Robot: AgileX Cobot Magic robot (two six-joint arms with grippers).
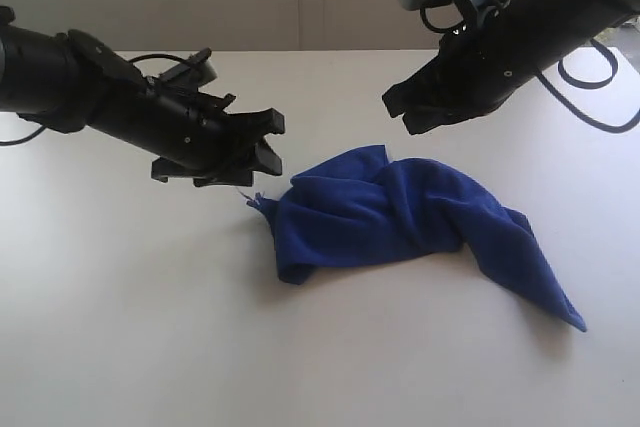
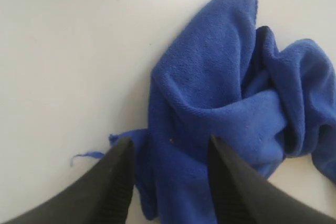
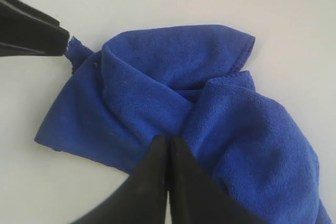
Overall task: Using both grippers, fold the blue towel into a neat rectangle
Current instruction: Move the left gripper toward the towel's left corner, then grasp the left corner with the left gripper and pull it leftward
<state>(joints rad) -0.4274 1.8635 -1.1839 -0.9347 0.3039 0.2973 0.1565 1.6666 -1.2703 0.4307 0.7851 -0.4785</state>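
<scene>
Likely light, soft and limp, the towel (image 1: 400, 217) lies crumpled midway across the table (image 1: 120, 327), best pinched at its hemmed corners; left gripper (image 1: 268, 142) spread beside one corner, right gripper (image 1: 398, 110) pressed together, empty, above.

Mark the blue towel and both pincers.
blue towel (image 1: 400, 212), exterior view, crumpled middle
left pincer (image 2: 169, 141), left wrist view, midway between open tips
right pincer (image 3: 167, 140), right wrist view, midway between shut tips
</scene>
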